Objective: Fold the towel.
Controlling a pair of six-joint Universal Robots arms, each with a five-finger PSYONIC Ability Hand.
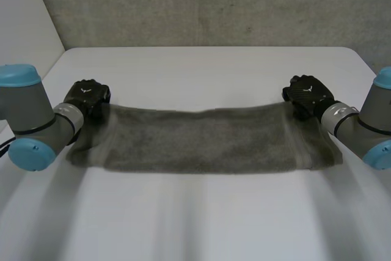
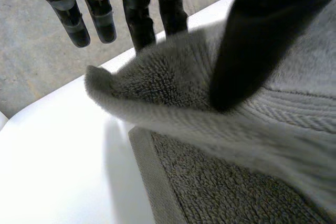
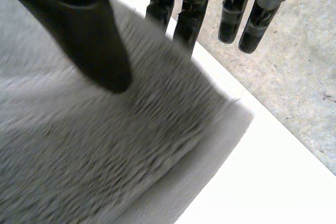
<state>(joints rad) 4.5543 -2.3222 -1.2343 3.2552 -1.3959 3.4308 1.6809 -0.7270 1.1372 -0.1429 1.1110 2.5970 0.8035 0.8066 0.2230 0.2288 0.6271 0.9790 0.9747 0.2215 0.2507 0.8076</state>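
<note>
A grey towel (image 1: 208, 139) lies across the middle of the white table (image 1: 201, 71), folded over itself into a long band. My left hand (image 1: 87, 96) is at its far left corner and my right hand (image 1: 308, 95) at its far right corner. Seen from the left wrist, the upper layer's corner (image 2: 173, 93) is raised off the lower layer, with the left hand (image 2: 257, 40) thumb on top and fingers (image 2: 142, 24) behind it. Seen from the right wrist, the right hand (image 3: 89, 30) thumb rests on the towel (image 3: 105, 145) and straight fingers (image 3: 191, 19) stand behind its edge.
Bare white table (image 1: 201, 224) stretches in front of and behind the towel. The table's far edge runs just beyond both hands, with concrete floor (image 3: 294, 77) past it. The floor is grey.
</note>
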